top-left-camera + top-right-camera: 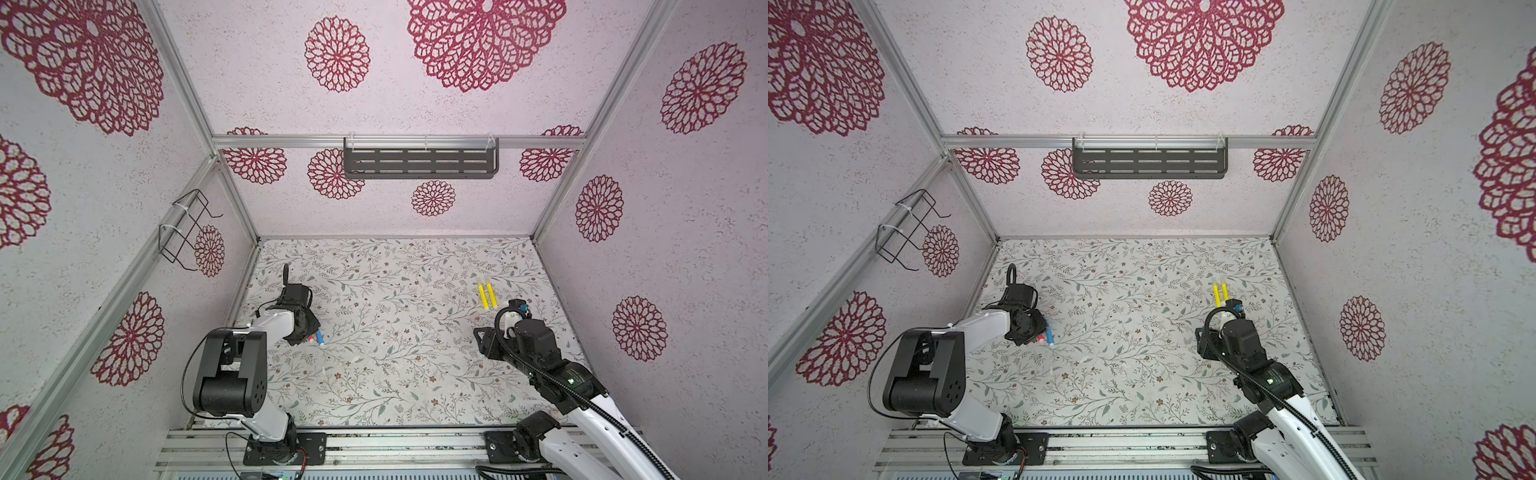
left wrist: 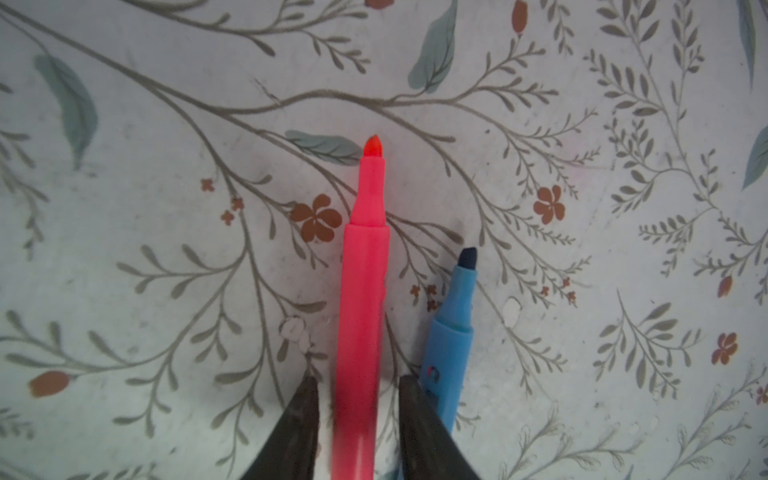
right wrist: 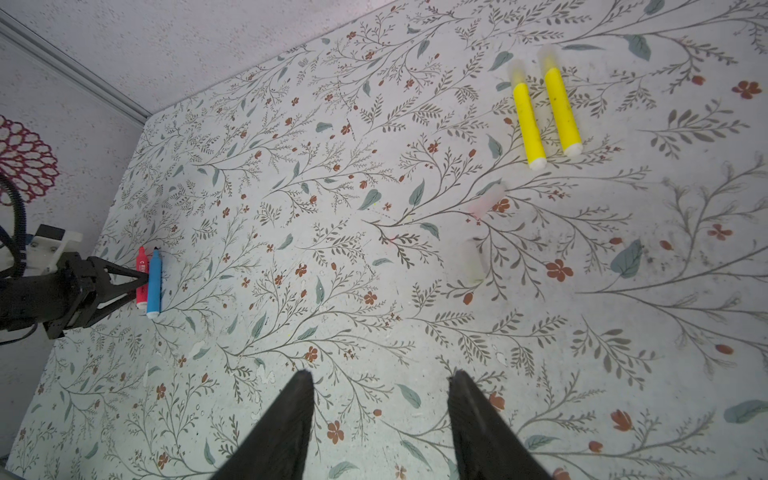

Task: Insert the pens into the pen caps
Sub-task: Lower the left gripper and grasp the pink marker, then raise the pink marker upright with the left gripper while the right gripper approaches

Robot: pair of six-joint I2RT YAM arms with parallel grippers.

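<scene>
Straddling the pink-red pen (image 2: 363, 270) with the left gripper (image 2: 358, 379), low at the left side of the floral table (image 2: 166, 145); seeming to leave thin slivers of table on either side of the barrel, so not calling it a firm pinch from this blurred close view. Holding the right gripper (image 3: 380, 372) spread and empty above the table's right half. Flagging risks: dragging or rolling the blue pen (image 2: 451, 332), lying just beside the pink-red one and partly behind one finger; slipping on a slim, smooth barrel under a light hold; smearing the exposed felt tip on the table; missing the two loose pen caps (image 3: 489, 202), clear and nearly vanishing into the pattern mid-right. Noting both near pens as tapered, uncapped, tips pointing the same way; noting two yellow pens (image 3: 528, 120) lying parallel at far right, clear caps on their tips.
</scene>
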